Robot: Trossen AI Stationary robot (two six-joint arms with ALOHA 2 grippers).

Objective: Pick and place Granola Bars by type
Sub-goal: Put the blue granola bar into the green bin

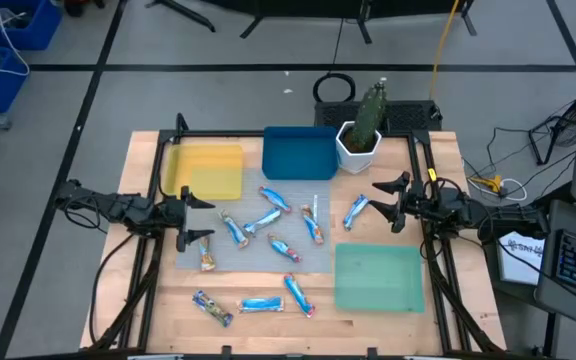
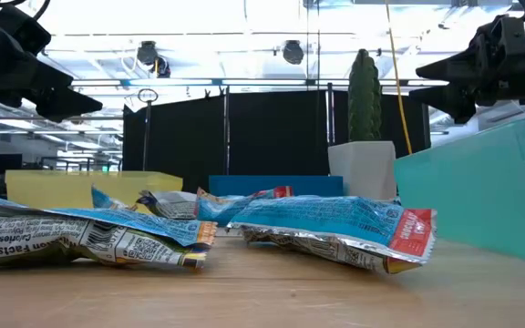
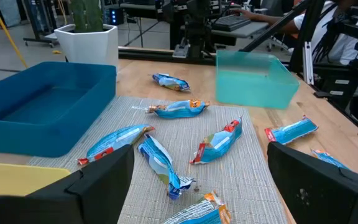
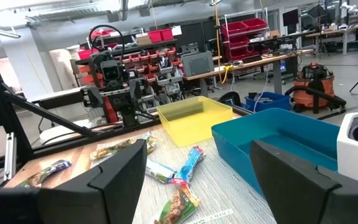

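The granola bars lie scattered over the grey mat in the middle of the table and along its bare near edge, with none in the yellow tray, blue tray or green tray. The left gripper hovers with fingers spread wide at the mat's left edge, one bar just near of it. The right gripper, also spread open, hangs at the right side with a blue bar just to its left, untouched.

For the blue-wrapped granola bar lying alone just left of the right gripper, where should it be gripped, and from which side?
Probably across the middle of the shiny blue-wrapped granola bar, coming straight down from above. It lies flat on the wooden table, apart from the other bars, so its narrow width would fit between the open right gripper fingers; the crimped ends look thin.
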